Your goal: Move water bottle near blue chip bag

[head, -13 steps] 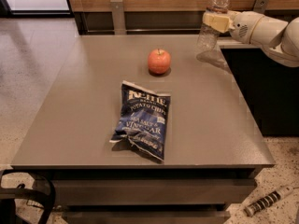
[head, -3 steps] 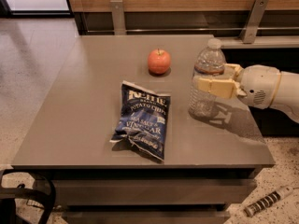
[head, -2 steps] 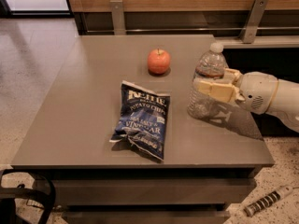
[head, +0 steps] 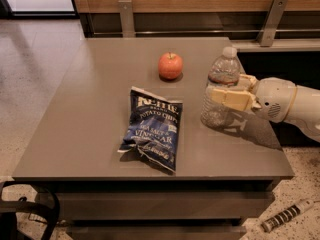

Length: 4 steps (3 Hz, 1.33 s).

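The water bottle, clear and ribbed with a white cap, stands upright on the grey table, right of centre. My gripper reaches in from the right and is opening around the water bottle at mid height; one tan finger crosses its front and the other is partly hidden behind it. The blue chip bag lies flat a short way to the left of the bottle, with a gap of bare table between them.
A red apple sits behind the chip bag, left of the bottle. My white arm stretches over the table's right edge. A wooden wall with metal posts runs behind the table. A ribbed cylindrical object lies on the floor at lower right.
The gripper has carried the bottle from the table's far right corner down to the table beside the chip bag. Over the last second it has barely moved.
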Motion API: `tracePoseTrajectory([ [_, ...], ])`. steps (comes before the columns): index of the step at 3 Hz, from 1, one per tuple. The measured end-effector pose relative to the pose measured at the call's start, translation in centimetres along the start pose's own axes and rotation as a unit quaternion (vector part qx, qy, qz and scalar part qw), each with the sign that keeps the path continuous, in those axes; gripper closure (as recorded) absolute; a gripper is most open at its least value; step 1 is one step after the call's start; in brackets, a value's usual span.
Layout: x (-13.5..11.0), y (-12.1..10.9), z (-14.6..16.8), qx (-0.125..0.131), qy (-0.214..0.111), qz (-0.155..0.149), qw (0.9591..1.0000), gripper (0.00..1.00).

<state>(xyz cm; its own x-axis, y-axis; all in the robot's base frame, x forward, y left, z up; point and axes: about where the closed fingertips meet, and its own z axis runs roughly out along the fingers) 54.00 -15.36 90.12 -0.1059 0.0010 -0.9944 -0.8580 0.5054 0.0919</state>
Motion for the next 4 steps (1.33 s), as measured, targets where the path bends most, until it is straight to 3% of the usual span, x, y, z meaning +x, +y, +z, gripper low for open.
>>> tracePoseTrajectory([
  [2, -0.06, 0.02, 0.01, 0.0, 0.0, 0.0, 1.0, 0.09],
  [3, -0.1, 0.11, 0.17, -0.002, 0.0, 0.0, 1.0, 0.0],
  [4, -0.1, 0.12, 0.18, -0.002, 0.0, 0.0, 1.0, 0.0],
])
